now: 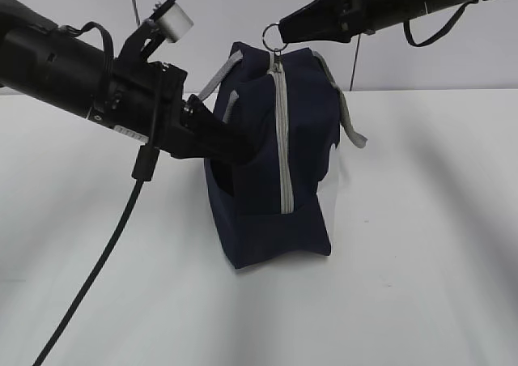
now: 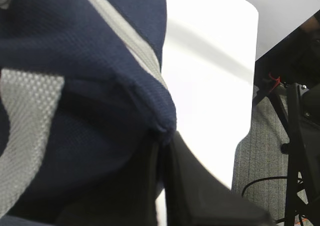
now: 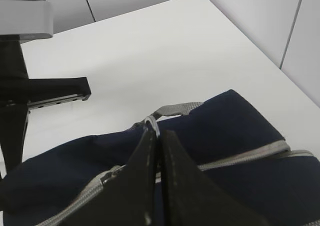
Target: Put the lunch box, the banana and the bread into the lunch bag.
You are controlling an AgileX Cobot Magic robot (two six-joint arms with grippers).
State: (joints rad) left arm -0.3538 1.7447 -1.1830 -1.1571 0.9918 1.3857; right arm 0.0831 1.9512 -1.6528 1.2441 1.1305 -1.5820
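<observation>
On the white table [image 1: 421, 244], lunch bag [image 1: 267, 163] pinched between both hands.

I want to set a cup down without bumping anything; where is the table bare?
Bare table lies right of the bag and in front of it. It is crowded at the bag's left side and top, where both arms grip it.

One lunch bag [image 1: 271, 163], navy. One zipper strip [image 1: 282, 139], grey. One ring pull [image 1: 271, 34]. Two grey handles [image 1: 350, 115] (one each side). Two pincers: left pincer [image 1: 235, 143], right pincer [image 1: 285, 26]. One white bench [image 1: 421, 261].
</observation>
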